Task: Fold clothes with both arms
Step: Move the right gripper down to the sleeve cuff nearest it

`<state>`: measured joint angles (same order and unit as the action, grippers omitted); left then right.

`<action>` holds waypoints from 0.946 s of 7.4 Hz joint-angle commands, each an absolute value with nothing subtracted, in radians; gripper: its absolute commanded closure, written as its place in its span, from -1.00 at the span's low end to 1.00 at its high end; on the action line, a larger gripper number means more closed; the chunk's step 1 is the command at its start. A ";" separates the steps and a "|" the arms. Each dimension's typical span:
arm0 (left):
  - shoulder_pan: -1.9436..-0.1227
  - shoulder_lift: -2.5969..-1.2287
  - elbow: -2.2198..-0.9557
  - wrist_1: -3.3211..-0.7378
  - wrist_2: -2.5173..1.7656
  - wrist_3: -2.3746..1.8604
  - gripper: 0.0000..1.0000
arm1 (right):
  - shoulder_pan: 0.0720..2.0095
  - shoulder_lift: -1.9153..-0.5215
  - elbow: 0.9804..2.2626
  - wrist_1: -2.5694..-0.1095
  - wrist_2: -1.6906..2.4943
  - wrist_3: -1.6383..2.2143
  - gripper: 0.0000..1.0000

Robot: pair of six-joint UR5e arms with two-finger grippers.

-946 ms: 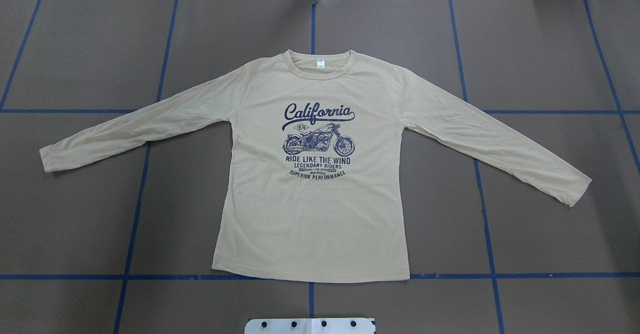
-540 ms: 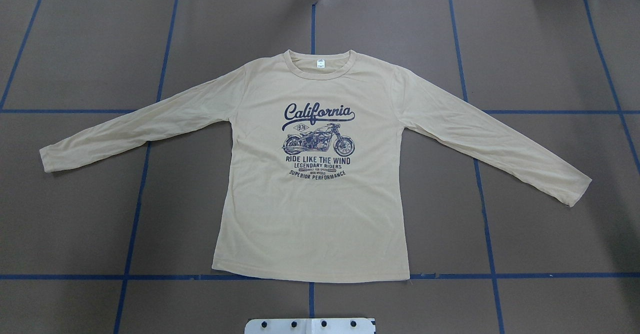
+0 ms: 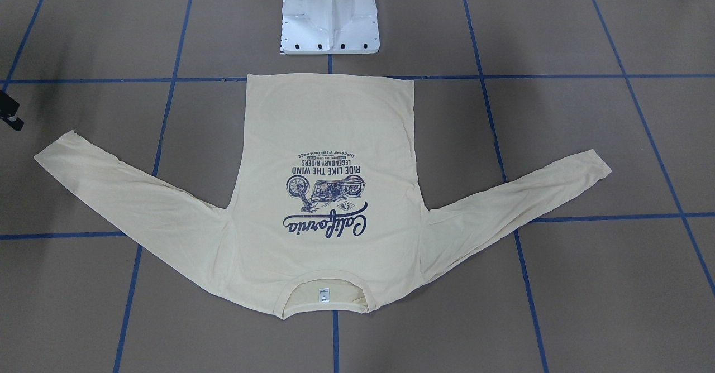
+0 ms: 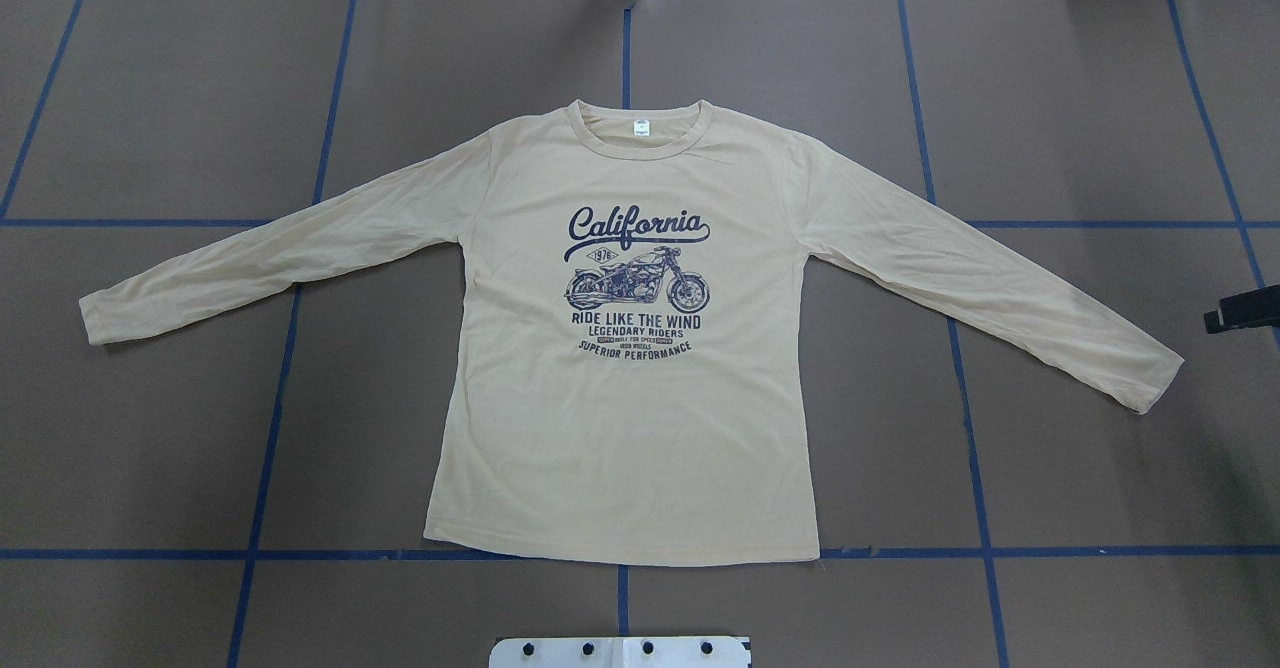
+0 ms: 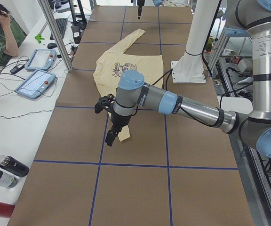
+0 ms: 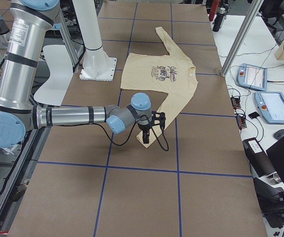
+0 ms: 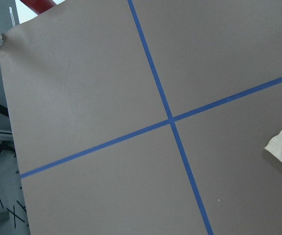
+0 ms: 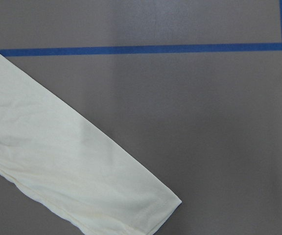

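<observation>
T-shirt (image 4: 630, 428) lies flat; pedestal (image 3: 329, 21) near hem (image 3: 329, 81), seemingly right claw (image 6: 146, 137) near cuff (image 4: 1150, 378).

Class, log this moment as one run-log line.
shirt: flat, print up, unfolded | right pincer: hovering by right-side cuff | left pincer: high up, out beyond left-side cuff | jaws: cannot tell

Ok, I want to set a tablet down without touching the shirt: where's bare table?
Bare table beyond the collar, and in the pockets between each sleeve and the shirt. Crowded: the right cuff by the right end effector.
</observation>
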<state>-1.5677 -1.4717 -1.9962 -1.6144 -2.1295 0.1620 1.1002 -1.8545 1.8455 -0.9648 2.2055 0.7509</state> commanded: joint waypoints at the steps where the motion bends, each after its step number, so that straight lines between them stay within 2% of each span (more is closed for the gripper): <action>1: -1.551 -1.500 -1.983 -1.623 -2.131 0.163 -1.00 | 0.979 -1.871 1.792 -0.800 2.113 0.900 -0.99; 2: -1.551 -1.500 -1.983 -1.624 -2.131 0.163 -1.00 | 0.948 -1.862 1.711 -0.684 2.070 0.935 -0.96; 3: -1.551 -1.499 -1.982 -1.624 -2.131 0.163 -1.00 | 0.942 -1.833 1.648 -0.605 2.068 0.974 -0.80; 4: -1.551 -1.497 -1.980 -1.624 -2.131 0.163 -1.00 | 0.940 -1.821 1.635 -0.601 2.060 0.976 -0.39; 5: -1.551 -1.496 -1.979 -1.623 -2.132 0.163 -1.00 | 0.942 -1.804 1.614 -0.601 2.054 0.976 -0.15; 6: -1.551 -1.496 -1.979 -1.623 -2.132 0.163 -1.00 | 0.942 -1.793 1.597 -0.601 2.051 0.973 -0.01; 7: -1.551 -1.496 -1.973 -1.623 -2.157 0.163 -1.00 | 0.942 -1.795 1.591 -0.601 2.039 0.970 0.02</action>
